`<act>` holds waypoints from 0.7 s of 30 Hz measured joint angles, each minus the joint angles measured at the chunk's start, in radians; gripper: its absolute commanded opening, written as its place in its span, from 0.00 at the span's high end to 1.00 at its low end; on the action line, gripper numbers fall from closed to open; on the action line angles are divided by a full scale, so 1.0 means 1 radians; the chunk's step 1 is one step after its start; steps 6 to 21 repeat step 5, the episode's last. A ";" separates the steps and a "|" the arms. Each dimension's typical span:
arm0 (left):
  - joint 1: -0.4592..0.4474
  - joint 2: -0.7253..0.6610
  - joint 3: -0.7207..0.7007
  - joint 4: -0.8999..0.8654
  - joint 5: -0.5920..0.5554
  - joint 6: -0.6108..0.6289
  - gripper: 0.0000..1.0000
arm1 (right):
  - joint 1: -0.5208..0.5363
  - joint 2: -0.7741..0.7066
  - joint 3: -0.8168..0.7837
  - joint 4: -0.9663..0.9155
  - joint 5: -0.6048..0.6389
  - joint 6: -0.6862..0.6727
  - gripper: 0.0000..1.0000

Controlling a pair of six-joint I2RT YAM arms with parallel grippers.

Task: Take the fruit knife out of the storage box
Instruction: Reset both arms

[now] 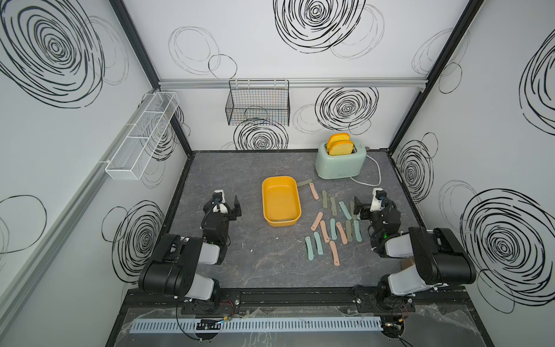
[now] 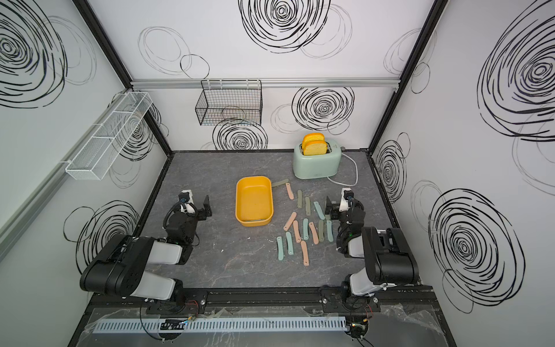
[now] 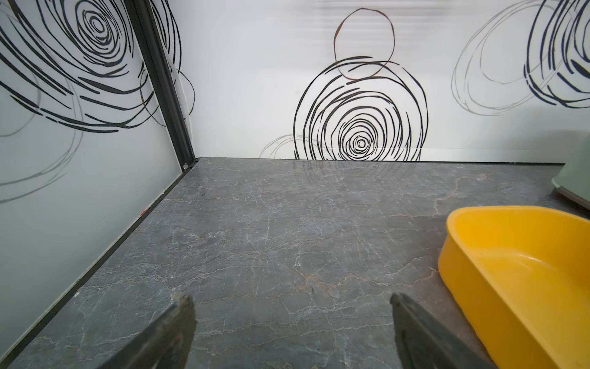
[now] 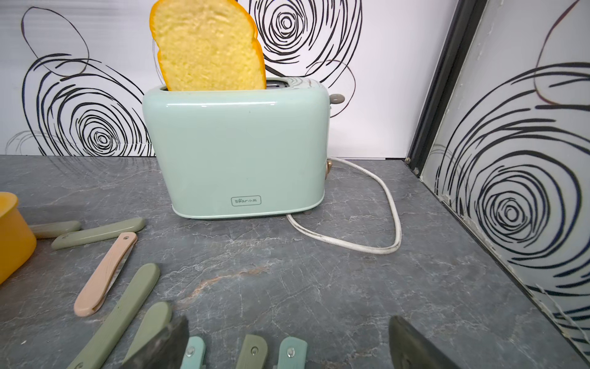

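The mustard-yellow storage box [image 1: 271,196] [image 2: 246,195] stands mid-table. A thin teal strip, apparently a fruit knife [image 2: 253,221], lies inside against its near wall, mostly hidden. My left gripper [image 1: 233,208] [image 3: 291,302] hovers open and empty left of the box, over bare table; the box's wall [image 3: 463,265] shows beside one finger. My right gripper [image 1: 360,207] [image 4: 288,322] is open and empty, right of the box, above the ends of several folded knives [image 4: 252,349].
Several folded knives [image 1: 326,231] in pink, teal and olive lie scattered right of the box. A mint toaster [image 1: 341,165] with two bread slices and a white cord [image 4: 383,236] stands at the back right. A black wire basket [image 1: 258,103] and white mesh rack [image 1: 141,138] hang on the walls.
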 measured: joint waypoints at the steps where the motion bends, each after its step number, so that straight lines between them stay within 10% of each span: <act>1: 0.000 0.000 0.000 0.000 0.000 0.000 0.02 | 0.000 0.000 0.000 0.000 0.000 0.000 0.01; 21: 0.000 0.000 0.000 0.000 0.000 0.000 0.02 | 0.000 0.000 0.000 0.001 -0.002 0.000 0.01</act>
